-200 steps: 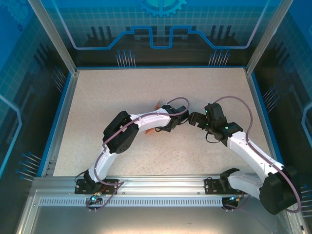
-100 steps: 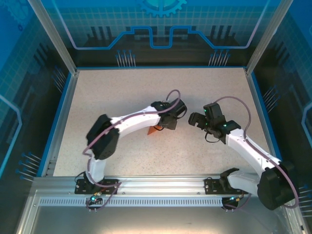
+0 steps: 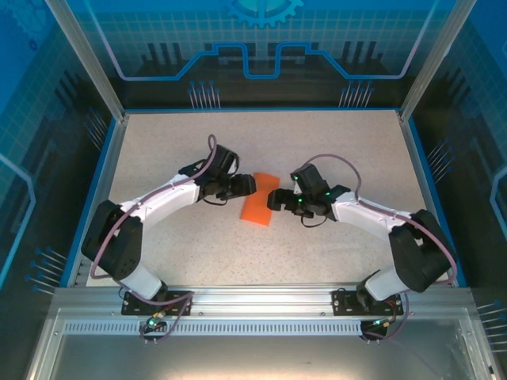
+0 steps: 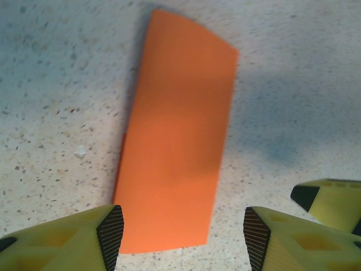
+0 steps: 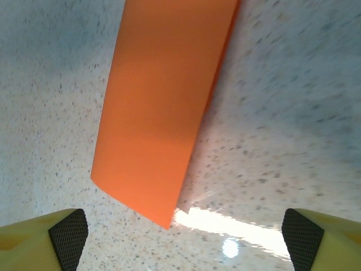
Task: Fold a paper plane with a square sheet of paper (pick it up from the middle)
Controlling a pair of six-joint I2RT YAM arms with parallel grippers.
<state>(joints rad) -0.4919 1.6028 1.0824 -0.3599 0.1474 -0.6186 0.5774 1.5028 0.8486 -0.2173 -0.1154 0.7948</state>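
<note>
Paper: the orange sheet of paper (image 3: 258,207) lies flat on the speckled table (image 3: 174,142) at the centre of the overhead frame, as a long narrow rectangle (a lower layer peeks out along one long edge).
Left gripper: the left gripper (image 4: 183,238) is at the bottom of its wrist frame, fingers apart and holding nothing, with the paper's near end lying between them.
Right gripper: the right gripper (image 5: 186,238) has its fingers spread wide in the bottom corners, empty, with the paper just above the gap.
</note>
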